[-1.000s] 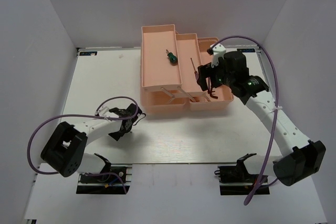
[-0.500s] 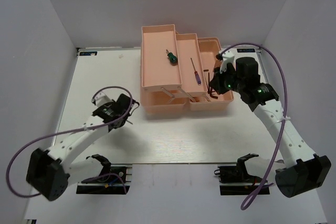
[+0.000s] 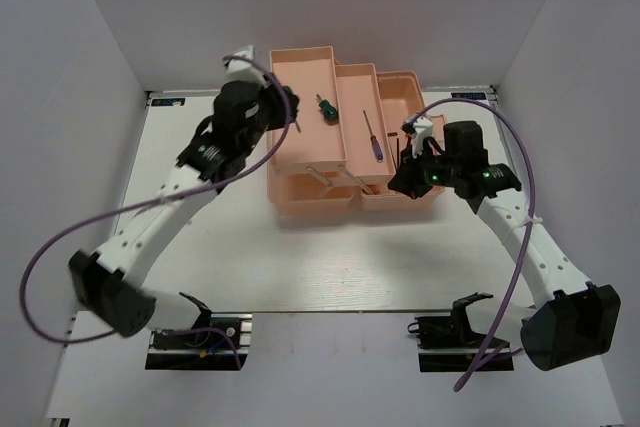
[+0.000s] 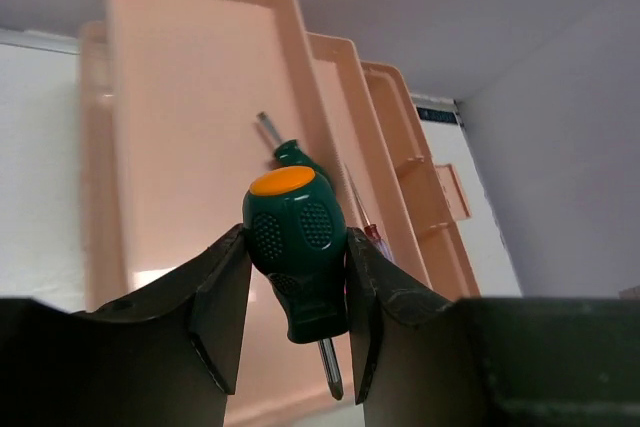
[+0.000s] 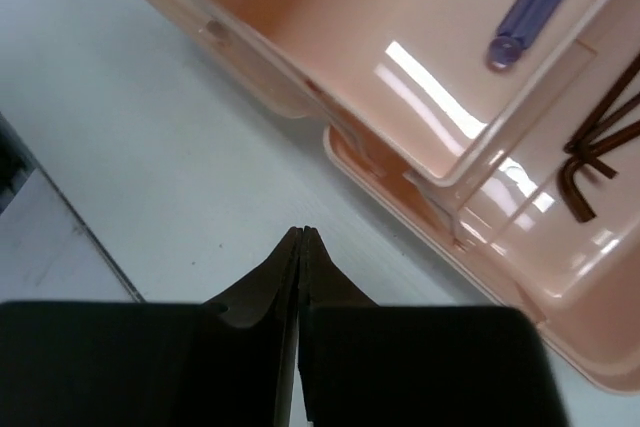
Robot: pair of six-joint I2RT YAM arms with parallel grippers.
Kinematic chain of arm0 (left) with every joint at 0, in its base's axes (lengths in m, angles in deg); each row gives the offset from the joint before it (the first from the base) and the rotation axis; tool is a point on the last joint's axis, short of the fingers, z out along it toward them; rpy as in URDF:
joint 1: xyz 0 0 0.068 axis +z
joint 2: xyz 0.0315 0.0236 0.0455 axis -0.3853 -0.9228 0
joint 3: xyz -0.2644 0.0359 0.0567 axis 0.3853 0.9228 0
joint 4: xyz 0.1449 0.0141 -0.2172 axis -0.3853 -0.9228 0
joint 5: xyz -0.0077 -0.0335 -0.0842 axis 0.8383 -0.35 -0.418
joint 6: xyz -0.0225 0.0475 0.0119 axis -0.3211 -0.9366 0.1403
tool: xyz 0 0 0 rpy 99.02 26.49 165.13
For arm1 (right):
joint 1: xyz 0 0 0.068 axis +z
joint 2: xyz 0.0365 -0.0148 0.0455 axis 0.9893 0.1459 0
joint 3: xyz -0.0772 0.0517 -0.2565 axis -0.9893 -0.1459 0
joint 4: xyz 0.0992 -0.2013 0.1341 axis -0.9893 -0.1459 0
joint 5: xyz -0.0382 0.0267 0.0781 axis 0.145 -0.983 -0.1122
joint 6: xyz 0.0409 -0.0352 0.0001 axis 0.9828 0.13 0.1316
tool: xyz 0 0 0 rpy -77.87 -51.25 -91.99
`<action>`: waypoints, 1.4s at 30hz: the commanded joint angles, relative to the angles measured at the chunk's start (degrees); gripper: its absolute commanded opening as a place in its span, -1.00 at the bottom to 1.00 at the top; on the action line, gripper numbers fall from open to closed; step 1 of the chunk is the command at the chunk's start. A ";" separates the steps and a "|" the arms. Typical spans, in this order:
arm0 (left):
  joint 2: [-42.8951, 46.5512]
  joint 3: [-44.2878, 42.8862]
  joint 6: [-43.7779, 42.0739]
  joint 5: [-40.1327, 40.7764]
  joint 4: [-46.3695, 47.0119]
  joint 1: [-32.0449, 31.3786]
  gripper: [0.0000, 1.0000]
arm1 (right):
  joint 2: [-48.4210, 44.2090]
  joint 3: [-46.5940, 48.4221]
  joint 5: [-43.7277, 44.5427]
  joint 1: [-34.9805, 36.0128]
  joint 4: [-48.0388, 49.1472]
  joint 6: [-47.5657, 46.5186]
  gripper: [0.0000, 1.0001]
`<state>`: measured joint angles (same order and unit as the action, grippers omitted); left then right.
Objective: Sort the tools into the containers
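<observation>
My left gripper (image 3: 289,113) hangs over the left edge of the salmon-pink toolbox (image 3: 300,162). It is shut on a green-handled screwdriver (image 4: 297,247) with an orange cap, shaft pointing down. A second green screwdriver (image 3: 325,108) lies in the long left tray (image 4: 190,97). A purple-handled screwdriver (image 3: 372,137) lies in the middle tray. Dark hex keys (image 5: 600,152) rest in the right compartment. My right gripper (image 5: 301,234) is shut on nothing, above the white table just in front of the toolbox's near right corner (image 3: 398,185).
The toolbox sits at the back middle of the white table (image 3: 200,247), its trays fanned open. White walls enclose the back and both sides. Purple cables (image 3: 60,247) loop from both arms. Two black mounts (image 3: 450,327) sit at the near edge.
My left arm has swung from the table's front left up to the toolbox's left tray, carrying the green screwdriver. My right gripper has shut and drawn back from the right compartment.
</observation>
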<state>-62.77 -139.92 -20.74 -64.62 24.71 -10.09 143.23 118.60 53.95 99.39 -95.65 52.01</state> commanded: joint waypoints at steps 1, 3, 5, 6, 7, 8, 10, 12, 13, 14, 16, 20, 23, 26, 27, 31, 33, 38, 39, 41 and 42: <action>-8.04 -5.84 -7.09 -8.49 3.35 -0.12 -1.00 | -0.27 -1.03 -7.83 -0.20 -1.00 -3.72 -0.82; -13.38 -9.97 -7.62 -7.36 0.47 -0.12 -0.97 | -0.71 -1.65 -10.30 -0.20 -2.75 -6.63 0.10; -16.57 -13.48 -7.63 -5.78 -1.65 -0.12 -0.92 | -0.62 -1.47 -15.98 0.06 -3.90 -12.50 0.46; -17.54 -14.11 -7.63 -5.16 -2.36 -0.12 -0.84 | -0.54 -1.47 -17.33 0.32 -4.52 -13.74 0.64; -19.11 -14.12 -7.63 -5.15 -2.36 -0.12 -0.53 | -0.10 -1.56 -19.43 0.41 -4.70 -16.10 0.67; -19.65 -14.64 -7.63 -5.15 -2.36 -0.12 -0.37 | -0.18 -1.73 -20.58 0.59 -4.70 -18.74 0.67; -20.71 -16.13 -8.33 -5.15 -2.89 -0.12 -0.07 | 0.51 -1.38 -21.30 1.38 -4.61 -22.35 0.70; -21.68 -19.12 -8.94 -5.15 -4.03 -0.12 0.30 | 0.78 -1.56 -22.70 2.08 -4.44 -26.14 0.67; -22.29 -20.78 -8.94 -5.15 -4.82 -0.12 0.39 | 1.30 -1.73 -23.40 2.34 -4.17 -30.85 0.63; -22.29 -21.67 -9.55 -5.15 -4.82 -0.12 0.50 | 1.40 -1.56 -24.19 3.65 -4.69 -32.81 0.60; -22.29 -23.78 -10.17 -5.15 -6.05 -0.12 0.53 | 2.62 -1.65 -27.53 5.76 -5.23 -41.24 0.56; -15.99 -22.57 -10.70 -5.15 -6.05 -0.12 0.56 | 6.74 0.55 -23.61 14.18 -5.93 -46.71 0.51; -3.03 -12.05 -11.32 -2.00 -3.79 -0.12 0.24 | 11.21 2.22 -14.73 20.61 -0.86 -48.03 0.41; 10.01 4.38 -9.65 4.93 -3.24 -0.12 -1.00 | 15.96 3.89 -4.09 28.17 3.02 -46.62 0.23; 18.32 12.26 -8.52 6.00 -3.76 -0.12 -1.00 | 16.94 3.89 3.41 31.84 6.52 -43.23 0.23; 33.84 27.25 0.35 11.27 -13.94 -0.12 -0.41 | 22.83 7.83 14.53 35.92 12.52 -39.16 0.23; 38.68 35.05 5.89 11.90 -17.81 -0.12 0.00 | 25.03 9.51 18.33 37.67 13.84 -37.67 0.23; 48.18 45.37 14.86 7.16 -20.29 -0.12 0.35 | 28.20 13.46 27.45 40.23 15.43 -37.05 0.23; 48.19 47.82 16.70 5.41 -20.29 -0.12 0.35 | 28.99 13.65 31.05 41.10 16.82 -36.87 0.23; 48.19 51.34 18.29 3.82 -19.07 -0.12 0.35 | 30.31 14.87 32.91 41.54 17.53 -37.13 0.23; 48.19 52.23 19.52 3.20 -17.84 -0.12 0.35 | 31.53 15.14 33.97 41.55 17.80 -37.66 0.23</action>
<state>-15.49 -89.91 -7.41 -58.28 6.18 -10.13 172.63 130.64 79.93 140.13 -82.17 14.24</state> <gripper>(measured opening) 0.672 0.614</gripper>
